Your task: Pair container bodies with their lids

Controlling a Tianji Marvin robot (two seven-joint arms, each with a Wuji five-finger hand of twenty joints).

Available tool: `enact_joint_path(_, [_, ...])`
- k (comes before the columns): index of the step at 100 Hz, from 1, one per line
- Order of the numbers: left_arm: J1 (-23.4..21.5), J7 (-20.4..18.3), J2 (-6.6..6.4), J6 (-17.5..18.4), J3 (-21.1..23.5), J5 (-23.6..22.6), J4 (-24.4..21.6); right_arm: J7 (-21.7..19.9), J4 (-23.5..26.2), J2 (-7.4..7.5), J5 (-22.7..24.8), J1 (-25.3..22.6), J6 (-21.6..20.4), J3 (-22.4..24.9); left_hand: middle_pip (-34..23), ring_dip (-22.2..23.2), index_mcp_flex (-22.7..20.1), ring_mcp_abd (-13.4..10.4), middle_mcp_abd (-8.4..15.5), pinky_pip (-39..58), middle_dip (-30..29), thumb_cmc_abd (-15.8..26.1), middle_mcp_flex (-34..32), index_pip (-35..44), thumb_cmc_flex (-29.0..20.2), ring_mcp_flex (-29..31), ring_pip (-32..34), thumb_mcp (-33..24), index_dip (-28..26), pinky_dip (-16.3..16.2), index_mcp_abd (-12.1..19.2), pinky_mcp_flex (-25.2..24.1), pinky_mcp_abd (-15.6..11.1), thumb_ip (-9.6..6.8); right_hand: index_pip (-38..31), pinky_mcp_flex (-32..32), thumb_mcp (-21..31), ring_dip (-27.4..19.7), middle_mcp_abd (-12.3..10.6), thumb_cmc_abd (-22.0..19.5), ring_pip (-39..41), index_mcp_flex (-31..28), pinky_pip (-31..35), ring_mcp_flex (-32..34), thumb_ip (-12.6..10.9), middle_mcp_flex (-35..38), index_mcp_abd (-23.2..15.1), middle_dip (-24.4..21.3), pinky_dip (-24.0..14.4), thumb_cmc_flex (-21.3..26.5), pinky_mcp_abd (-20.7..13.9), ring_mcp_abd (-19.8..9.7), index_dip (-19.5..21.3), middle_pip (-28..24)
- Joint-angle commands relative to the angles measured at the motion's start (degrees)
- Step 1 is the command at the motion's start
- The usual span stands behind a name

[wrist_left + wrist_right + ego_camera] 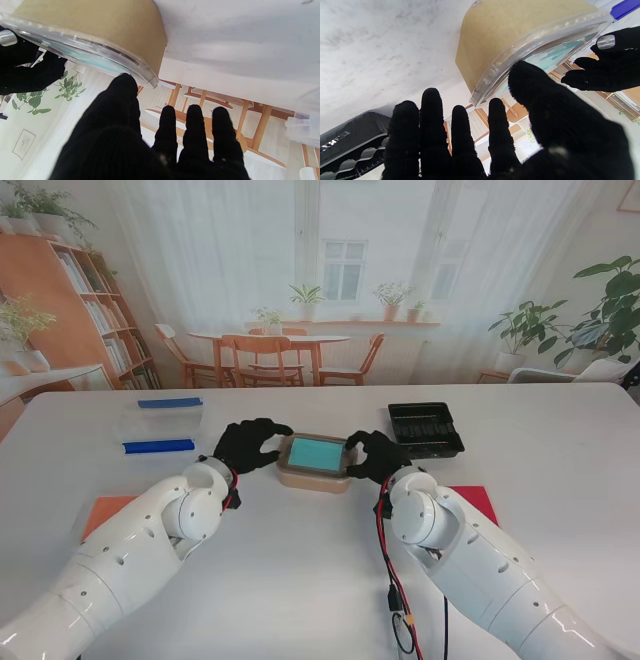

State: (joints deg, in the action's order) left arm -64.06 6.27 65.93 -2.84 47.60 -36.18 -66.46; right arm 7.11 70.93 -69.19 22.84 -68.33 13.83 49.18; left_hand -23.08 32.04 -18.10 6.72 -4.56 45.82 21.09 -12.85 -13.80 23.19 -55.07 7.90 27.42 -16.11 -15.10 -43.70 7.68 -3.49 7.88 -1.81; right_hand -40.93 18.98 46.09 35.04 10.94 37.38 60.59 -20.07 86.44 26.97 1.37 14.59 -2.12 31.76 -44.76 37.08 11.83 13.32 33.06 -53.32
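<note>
Pressing clear lid (316,453) onto tan box (312,477), table centre. Left hand (250,445) and right hand (377,455) flank it, fingers spread, thumbs on lid edges, gripping nothing. Black tray (425,428) far right, blue-edged container (158,426) far left: unpaired.

Right hand (495,140) fingers spread, thumb touching clear lid (535,47) rim on tan container (500,32); black tray (350,142) nearby.

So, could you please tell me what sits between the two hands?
The tan box with its clear lid sits between the left hand and right hand, in the stand view.
</note>
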Motion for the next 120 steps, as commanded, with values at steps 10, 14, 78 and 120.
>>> enact_joint_path(10, [0.16,-0.9,0.13,0.0,-0.41,0.15,-0.01,-0.62,0.28,-0.2,-0.39,-0.36,0.39,0.23,0.94,0.69,2.25,-1.64,2.05,0.13,-0.68,-1.51,1.68,0.55,-1.45,-2.02,0.79,-1.62,-0.46,-0.77,1.3,-0.34,-2.16,1.83,0.85,0.54,-0.56,0.8,0.0,-0.35,1.17,0.98,2.44,0.96,0.5,0.89,0.78,0.66,-1.36,-1.43,-1.64,-0.98,-1.06,-0.72])
enact_joint_path(14, [0.15,-1.21,0.1,-0.15,-0.45,0.27,-0.14,-0.6,0.29,-0.21,-0.45,-0.39,0.46,0.27,1.01,0.66,2.2,-1.48,1.89,0.17,-0.72,-1.53,1.69,0.52,-1.33,-2.01,0.83,-1.64,-0.43,-0.77,1.12,-0.34,-2.18,1.85,0.94,0.56,-0.6,0.8,-0.02,-0.3,1.18,1.1,2.45,0.94,0.5,0.93,0.91,0.66,-1.38,-1.42,-1.67,-1.0,-1.16,-0.73])
enact_joint_path(78, [0.28,-4.68,-0.28,-2.12,-1.18,1.4,-1.18,-0.91,0.08,-0.26,-1.06,-0.82,2.24,0.57,0.39,0.68,1.64,-1.41,1.52,1.41,-0.48,-2.34,1.65,0.13,-0.63,-2.04,2.25,-2.46,-0.27,-0.84,-1.59,-0.28,-2.41,1.89,0.69,1.0,-0.52,0.94,0.12,-0.53,1.7,1.76,2.71,1.14,0.43,1.06,2.29,0.72,-1.64,-1.36,-2.1,-1.0,-2.05,-0.86])
enact_joint_path(120, [-1.06,-5.9,-0.61,-3.86,-0.55,1.47,-2.63,-1.21,0.08,-0.2,-1.07,-0.88,2.41,0.48,0.94,0.43,2.02,-1.32,1.29,1.52,-0.82,-2.01,1.73,0.14,-0.39,-2.08,2.17,-3.21,-0.3,-0.57,-1.63,-0.31,-2.47,1.95,0.39,1.04,-0.56,0.9,0.12,-0.7,1.77,1.8,2.71,1.08,0.43,1.08,2.28,0.71,-1.73,-1.34,-2.33,-0.99,-2.37,-0.94])
